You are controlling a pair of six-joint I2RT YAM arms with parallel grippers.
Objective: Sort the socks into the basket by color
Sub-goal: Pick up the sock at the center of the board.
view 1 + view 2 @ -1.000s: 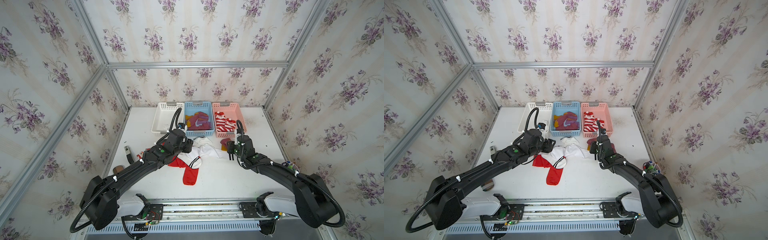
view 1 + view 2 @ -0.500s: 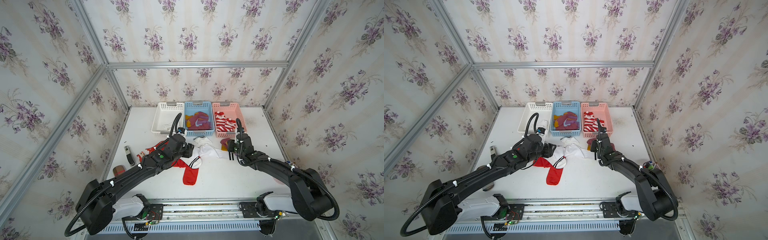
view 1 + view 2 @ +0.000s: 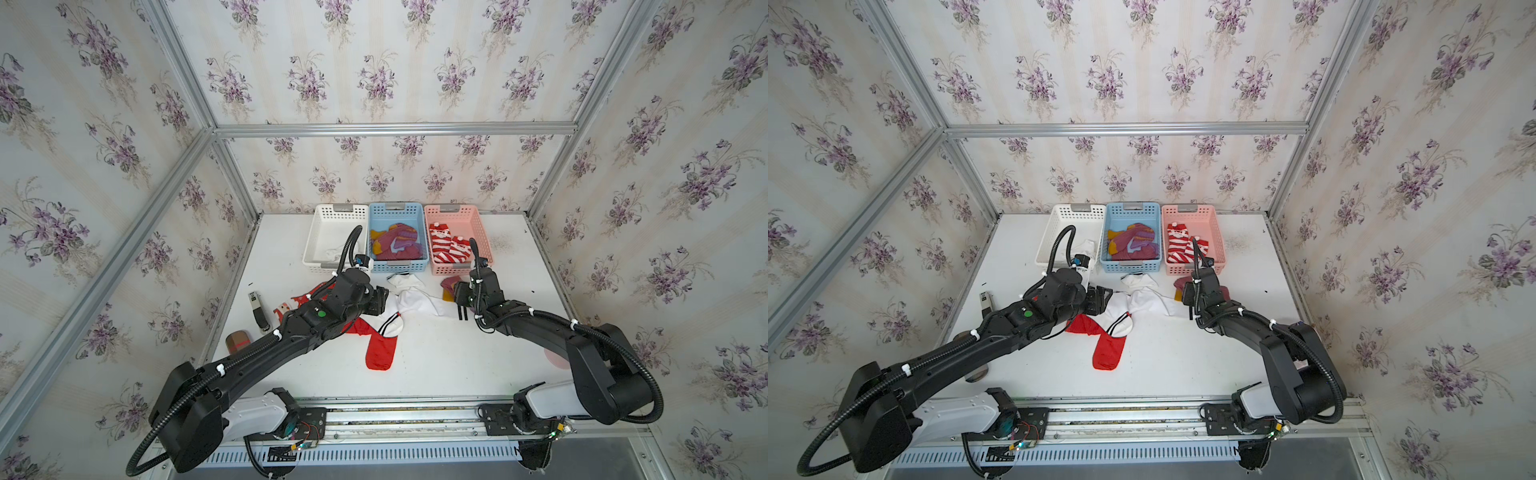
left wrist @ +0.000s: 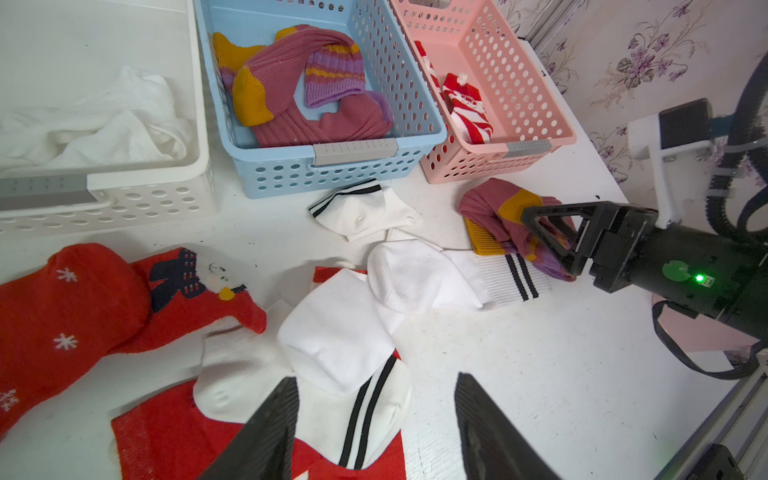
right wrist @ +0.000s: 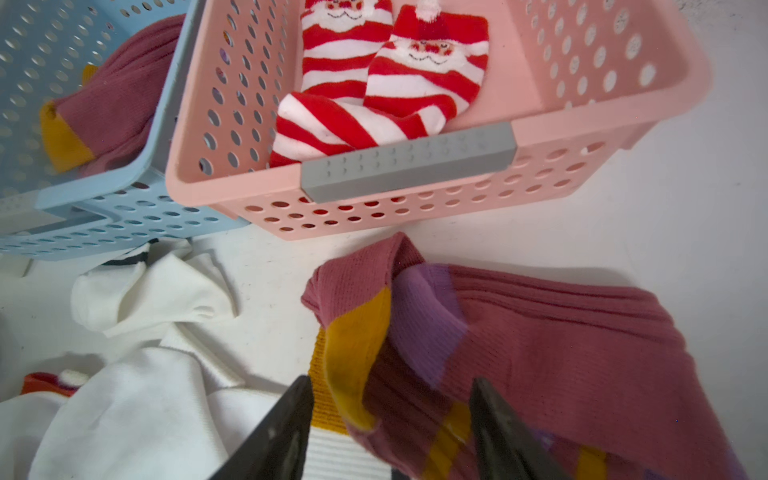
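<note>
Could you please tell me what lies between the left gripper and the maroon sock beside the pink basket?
Several white black-striped socks lie bunched between the left gripper and the maroon sock, seen clearest in the left wrist view.

No legible text, labels or numbers.

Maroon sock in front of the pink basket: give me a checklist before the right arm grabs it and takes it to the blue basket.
1. Right gripper open: ok, jaws stand either side of the maroon sock.
2. Only that sock between them: not ok, a white cuff lies there too.
3. Room in the blue basket: ok, bare floor shows.
4. Left gripper out of the way: ok, open over a striped white sock.
5. Grip low enough: cannot tell.
</note>
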